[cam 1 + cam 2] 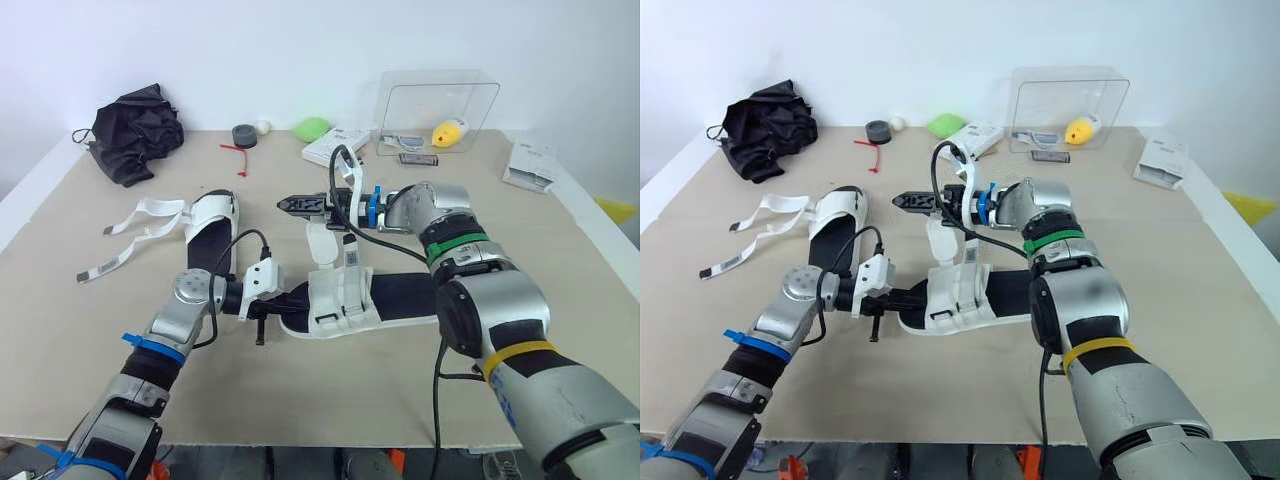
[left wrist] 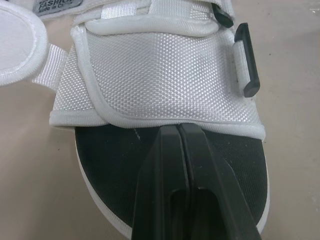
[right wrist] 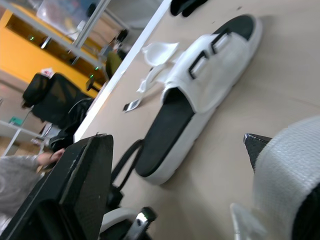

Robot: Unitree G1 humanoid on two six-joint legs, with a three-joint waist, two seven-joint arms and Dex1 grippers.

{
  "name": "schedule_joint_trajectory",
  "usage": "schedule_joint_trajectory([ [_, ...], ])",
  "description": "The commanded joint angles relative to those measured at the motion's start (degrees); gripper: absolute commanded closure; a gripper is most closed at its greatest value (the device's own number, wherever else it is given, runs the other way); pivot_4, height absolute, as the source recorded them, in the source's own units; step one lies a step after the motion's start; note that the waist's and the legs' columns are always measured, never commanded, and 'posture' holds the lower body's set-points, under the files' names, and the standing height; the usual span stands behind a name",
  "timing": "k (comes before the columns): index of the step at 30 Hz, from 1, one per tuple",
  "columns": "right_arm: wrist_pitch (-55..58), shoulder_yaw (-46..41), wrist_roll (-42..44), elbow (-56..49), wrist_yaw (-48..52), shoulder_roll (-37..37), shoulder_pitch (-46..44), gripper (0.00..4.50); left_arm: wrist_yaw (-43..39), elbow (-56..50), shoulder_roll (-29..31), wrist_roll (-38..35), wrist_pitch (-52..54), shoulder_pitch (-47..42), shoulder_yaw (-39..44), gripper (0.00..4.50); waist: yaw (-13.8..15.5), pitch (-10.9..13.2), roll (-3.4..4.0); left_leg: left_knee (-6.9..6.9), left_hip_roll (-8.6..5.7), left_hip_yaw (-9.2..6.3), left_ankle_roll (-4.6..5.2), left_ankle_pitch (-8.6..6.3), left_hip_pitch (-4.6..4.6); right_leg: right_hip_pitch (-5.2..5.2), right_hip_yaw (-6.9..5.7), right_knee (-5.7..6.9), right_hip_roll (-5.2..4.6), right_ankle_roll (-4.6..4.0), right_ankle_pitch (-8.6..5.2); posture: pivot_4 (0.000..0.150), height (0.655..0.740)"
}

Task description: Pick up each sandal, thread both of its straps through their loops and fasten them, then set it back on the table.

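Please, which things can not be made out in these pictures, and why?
Left wrist view: the label on the near sandal is cut off by the picture's edge.
Head views: its toe end is partly hidden under the left end effector.
Right wrist view: the strap covers one finger of the right end effector.
Head views: the contents of the clear box are too small to name.
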Motion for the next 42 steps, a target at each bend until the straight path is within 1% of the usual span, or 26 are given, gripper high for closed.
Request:
schedule_joint_trajectory([
  [1, -3.2, -2.4, -1.0, 1.0, 0.4, 0.6, -3.6, 0.03, 0.1, 3.7, 1.4, 3.9, 3.1, 3.5, -3.5, 4.5, -0.1, 0.0, 0.0, 0.0, 0.0, 0.0, 0.0, 0.0, 0.01, -0.01, 0.0, 0.03, 0.0, -0.01, 0.0, 0.15, 0.74],
  [6, -6.0, -4.5, -2.0, 3.0, -1.3, 0.4, -5.3, 0.03, 0.2, 3.6, 1.4, 3.9, 3.2, 3.6, -3.6, 4.5, -0.1, 0.0, 0.0, 0.0, 0.0, -0.01, -0.01, 0.01, 0.01, -0.02, 0.0, 0.06, 0.01, -0.02, 0.0, 0.15, 0.74],
  [11, -6.6, -5.2, -3.0, 3.5, -0.8, 0.5, -5.4, 0.03, 0.3, 3.7, 1.1, 4.0, 3.2, 3.5, -3.7, 4.5, -0.1, 0.0, 0.0, 0.0, 0.0, -0.01, -0.01, 0.01, 0.01, -0.03, 0.0, 0.06, 0.0, -0.03, 0.0, 0.15, 0.74],
  [14, -7.1, -5.6, -3.5, 3.3, -0.9, 0.4, -4.9, 0.75, 0.4, 3.7, 1.0, 3.9, 3.2, 3.4, -3.7, 4.5, 0.0, 0.0, 0.0, 0.0, 0.0, 0.0, -0.02, 0.01, 0.01, -0.03, 0.01, 0.07, 0.0, -0.03, 0.0, 0.15, 0.74],
  [15, -7.0, -5.6, -3.7, 3.0, -0.5, 0.3, -4.7, 1.19, 0.4, 3.8, 0.9, 3.9, 3.2, 3.4, -3.8, 4.5, -0.1, 0.0, 0.0, 0.0, -0.01, 0.0, -0.02, 0.01, 0.01, -0.03, 0.01, 0.07, 0.0, -0.03, 0.0, 0.15, 0.74],
  [16, -7.2, -5.8, -3.7, 2.8, -0.3, 0.3, -4.5, 1.46, 0.4, 3.8, 0.8, 3.9, 3.2, 3.4, -3.8, 4.5, -0.1, 0.0, 0.0, 0.0, 0.0, 0.0, -0.01, 0.01, 0.01, -0.03, 0.01, 0.07, 0.0, -0.03, 0.0, 0.15, 0.74],
  [19, -7.2, -5.5, -4.0, 1.8, 1.2, 0.0, -4.2, 2.79, 0.4, 4.0, 0.6, 4.0, 3.1, 3.4, -3.9, 4.5, 0.0, 0.0, 0.0, 0.0, -0.01, 0.0, -0.02, 0.01, 0.01, -0.02, 0.01, 0.07, 0.0, -0.03, 0.0, 0.15, 0.74],
  [22, -7.3, -4.9, -4.4, -0.2, 3.1, -0.3, -3.6, 4.26, 0.3, 4.2, 0.4, 4.0, 3.1, 3.3, -4.1, 4.5, 0.0, 0.0, 0.0, 0.0, -0.01, 0.0, -0.02, 0.01, 0.01, -0.02, 0.01, 0.07, 0.0, -0.03, 0.0, 0.15, 0.74],
  [23, -7.5, -4.3, -4.7, -1.3, 3.9, -0.4, -3.2, 4.39, 0.3, 4.3, 0.3, 4.0, 3.0, 3.2, -4.1, 4.5, 0.0, 0.0, 0.0, 0.0, -0.01, 0.0, -0.02, 0.01, 0.01, -0.02, 0.01, 0.07, 0.0, -0.03, 0.0, 0.15, 0.74],
  [25, -9.2, -2.4, -5.7, -6.3, 5.7, -0.8, -0.9, 4.39, 0.3, 4.6, 0.0, 4.0, 2.9, 3.0, -4.2, 4.5, 0.0, 0.0, 0.0, 0.0, -0.02, -0.01, -0.02, 0.01, 0.01, -0.02, 0.01, 0.07, -0.01, -0.03, 0.0, 0.15, 0.74],
  [27, -13.0, 0.7, -6.8, -16.6, 8.6, -1.3, 4.2, 4.39, 0.3, 4.7, -0.2, 4.1, 2.9, 2.9, -4.3, 4.5, 0.1, 0.0, 0.0, 0.01, -0.03, -0.02, -0.02, 0.01, 0.0, -0.01, 0.0, 0.07, -0.02, -0.02, 0.0, 0.15, 0.74],
  [28, -12.3, 1.5, -6.1, -21.7, 10.2, -1.7, 6.6, 4.39, 0.2, 4.7, -0.2, 4.0, 2.9, 2.9, -4.3, 4.5, 0.1, 0.0, 0.0, 0.05, -0.04, -0.05, -0.02, 0.01, -0.02, 0.0, -0.02, 0.09, -0.03, 0.03, -0.03, 0.15, 0.74],
  [29, -11.6, 2.7, -5.2, -28.4, 11.6, -2.4, 9.7, 4.39, 0.2, 4.7, -0.3, 4.1, 2.9, 2.9, -4.3, 4.5, 0.1, 0.0, 0.0, 0.05, -0.06, -0.07, -0.02, 0.01, -0.03, 0.01, -0.03, 0.09, -0.04, 0.07, -0.06, 0.15, 0.74],
  [31, -11.3, 5.8, -3.3, -46.4, 14.2, -5.0, 18.8, 4.39, 0.2, 4.8, -0.4, 4.1, 2.9, 2.9, -4.3, 4.5, 0.2, 0.0, 0.0, 0.05, -0.1, -0.09, -0.03, 0.01, -0.07, 0.0, -0.04, 0.1, -0.09, 0.13, -0.09, 0.15, 0.74],
  [33, -13.0, 8.0, -2.7, -59.0, 15.5, -7.3, 26.2, 4.39, 0.2, 4.9, -0.4, 4.1, 2.8, 2.9, -4.3, 4.5, 0.3, 0.0, -0.01, 0.06, -0.14, -0.18, -0.04, 0.0, -0.11, 0.02, -0.12, 0.09, -0.14, 0.19, -0.12, 0.15, 0.74],
  [34, -14.0, 8.9, -2.8, -63.2, 15.9, -8.3, 28.8, 4.39, 0.2, 4.9, -0.4, 4.1, 2.8, 2.9, -4.3, 4.5, 0.3, 0.0, -0.01, 0.07, -0.15, -0.16, -0.05, -0.01, -0.1, 0.02, -0.12, 0.1, -0.16, 0.2, -0.13, 0.15, 0.74],
  [36, -19.2, 13.0, -5.0, -72.8, 18.8, -13.1, 36.8, 4.39, 0.1, 5.1, -0.4, 4.0, 2.8, 2.8, -4.3, 4.5, 0.3, 0.0, -0.01, 0.06, -0.22, -0.23, -0.07, -0.02, -0.1, 0.06, -0.16, 0.09, -0.22, 0.24, -0.16, 0.15, 0.74],
  [37, -21.9, 14.5, -6.2, -75.3, 19.3, -14.6, 39.6, 4.39, 0.1, 5.1, -0.5, 3.8, 3.0, 2.8, -4.1, 4.5, 0.3, 0.0, -0.02, 0.07, -0.23, -0.2, -0.07, -0.02, -0.06, 0.07, -0.15, 0.09, -0.24, 0.3, -0.2, 0.15, 0.74],
  [38, -23.7, 15.5, -6.8, -76.9, 19.4, -15.7, 41.4, 4.39, 0.1, 5.1, -0.5, 3.7, 3.1, 2.8, -4.0, 4.5, 0.2, 0.0, -0.06, 0.08, -0.26, -0.22, -0.07, -0.01, -0.04, 0.11, -0.16, 0.08, -0.26, 0.59, -0.36, 0.15, 0.74],
  [40, -27.9, 16.4, -8.4, -76.5, 17.9, -15.7, 42.3, 4.39, -0.2, 5.3, -0.4, 3.8, 2.8, 2.8, -4.2, 4.5, 0.0, 0.0, -0.07, 0.1, -0.25, -0.15, -0.17, 0.05, 0.07, 0.16, -0.1, 0.08, -0.25, 0.66, -0.41, 0.15, 0.74],
  [42, -37.1, 18.7, -13.2, -74.3, 16.4, -15.6, 43.0, 4.39, -0.4, 5.8, -0.4, 3.9, 2.5, 2.6, -4.3, 4.5, 0.0, 0.0, -0.1, 0.1, -0.21, -0.06, -0.33, 0.16, 0.17, 0.17, -0.06, 0.08, -0.23, 0.6, -0.34, 0.15, 0.74],
])
